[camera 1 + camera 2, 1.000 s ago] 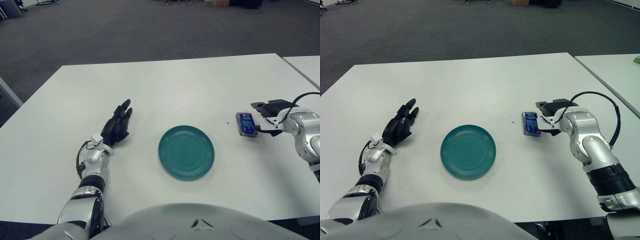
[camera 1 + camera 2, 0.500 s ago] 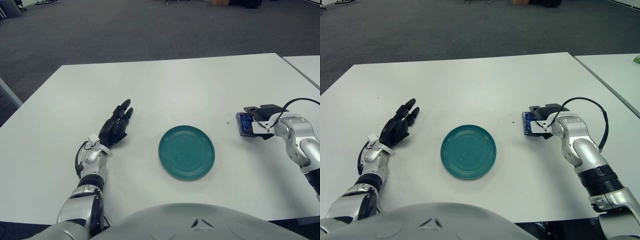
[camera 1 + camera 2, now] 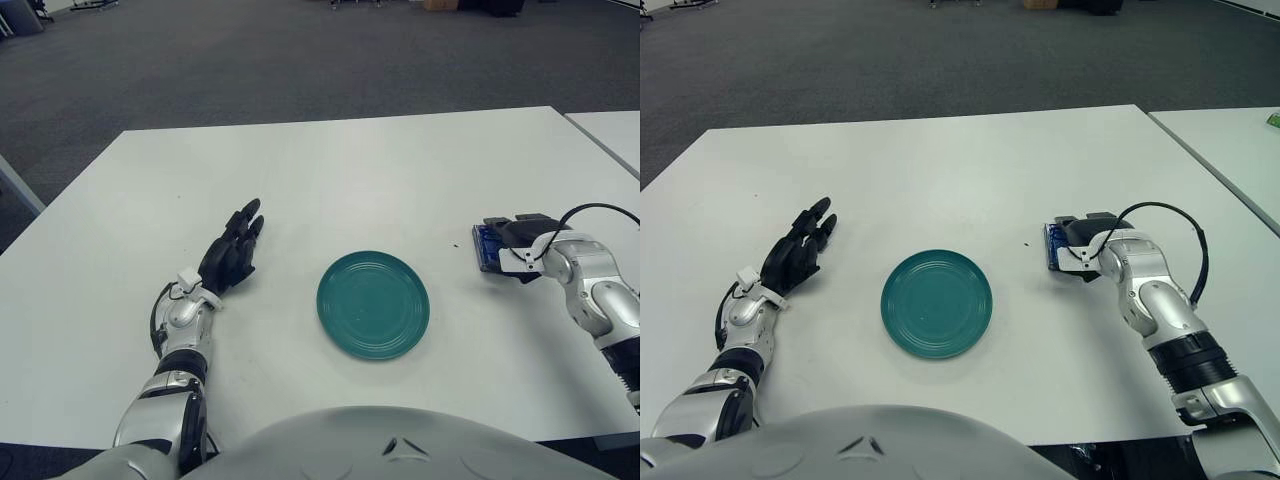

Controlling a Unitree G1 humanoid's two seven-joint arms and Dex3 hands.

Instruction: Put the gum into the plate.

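Gum (image 3: pixel 1054 245) largely hidden under right hand (image 3: pixel 1078 238), grip unclear.

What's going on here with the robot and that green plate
The robot's right hand is over a blue gum pack lying on the white table, right of the empty teal plate. Whether it has gripped the pack isn't clear. The left hand, fingers extended, shows left of the plate.

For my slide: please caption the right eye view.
Right hand covers blue gum pack beside round teal plate; left hand open.
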